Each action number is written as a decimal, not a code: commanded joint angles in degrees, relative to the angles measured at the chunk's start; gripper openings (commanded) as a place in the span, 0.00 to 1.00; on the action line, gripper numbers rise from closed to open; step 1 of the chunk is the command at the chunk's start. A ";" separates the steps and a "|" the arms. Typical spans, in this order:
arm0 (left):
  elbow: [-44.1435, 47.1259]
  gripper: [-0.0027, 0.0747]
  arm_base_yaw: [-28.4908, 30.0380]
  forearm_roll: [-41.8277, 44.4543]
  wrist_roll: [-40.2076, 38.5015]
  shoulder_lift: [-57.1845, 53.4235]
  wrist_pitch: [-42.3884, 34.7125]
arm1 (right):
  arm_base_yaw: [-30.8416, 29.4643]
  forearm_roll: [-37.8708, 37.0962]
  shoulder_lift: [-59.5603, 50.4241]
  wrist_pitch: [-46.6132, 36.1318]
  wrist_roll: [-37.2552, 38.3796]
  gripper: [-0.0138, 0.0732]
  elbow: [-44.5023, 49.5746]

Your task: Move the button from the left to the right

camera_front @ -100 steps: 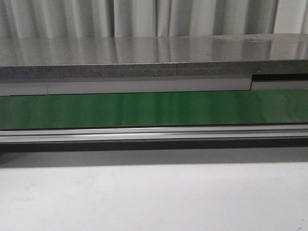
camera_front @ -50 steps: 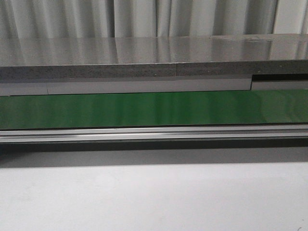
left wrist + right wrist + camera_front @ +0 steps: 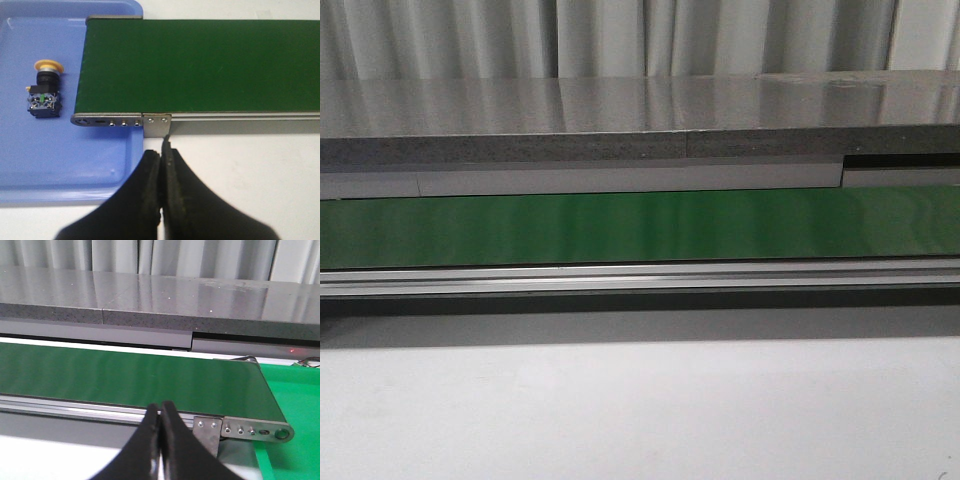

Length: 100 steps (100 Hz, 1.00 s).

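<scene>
The button, with a yellow-orange cap and a dark boxy body with greenish marks, lies on its side in a blue tray in the left wrist view. My left gripper is shut and empty, above the white table beside the tray, well apart from the button. My right gripper is shut and empty, in front of the green conveyor belt near its end. Neither gripper nor the button shows in the front view.
The green belt runs across the front view with an aluminium rail below it and a grey shelf behind. The belt's end overhangs the blue tray. A green surface lies past the belt's other end.
</scene>
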 commanded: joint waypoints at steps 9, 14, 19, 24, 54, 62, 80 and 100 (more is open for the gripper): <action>-2.10 0.01 -0.53 -0.79 -0.60 0.34 -2.86 | 0.11 -0.60 -1.12 -4.33 -0.07 0.08 -0.87; -2.10 0.01 -0.53 -0.79 -0.60 0.34 -2.86 | 0.11 -0.60 -1.12 -4.33 -0.07 0.08 -0.87; -2.10 0.02 -0.53 -0.79 -0.60 0.34 -2.67 | 0.11 -0.60 -1.12 -4.33 -0.07 0.08 -0.87; -2.10 0.07 -0.53 -0.79 -0.60 0.34 -2.22 | 0.11 -0.60 -1.12 -4.33 -0.07 0.08 -0.87; -2.10 0.92 -0.53 -0.79 -0.60 0.34 -1.45 | 0.11 -0.60 -1.12 -4.33 -0.07 0.08 -0.87; -2.10 0.94 -0.53 -0.79 -0.60 0.34 -1.45 | 0.11 -0.60 -1.12 -4.33 -0.07 0.08 -0.87; -2.10 0.86 -0.53 -1.21 -0.60 0.34 -1.59 | 0.11 -0.60 -1.12 -4.33 -0.07 0.08 -0.87; -4.65 0.82 3.22 -0.72 -0.60 2.80 -1.48 | 0.11 -0.60 -1.12 -4.33 -0.07 0.08 -0.87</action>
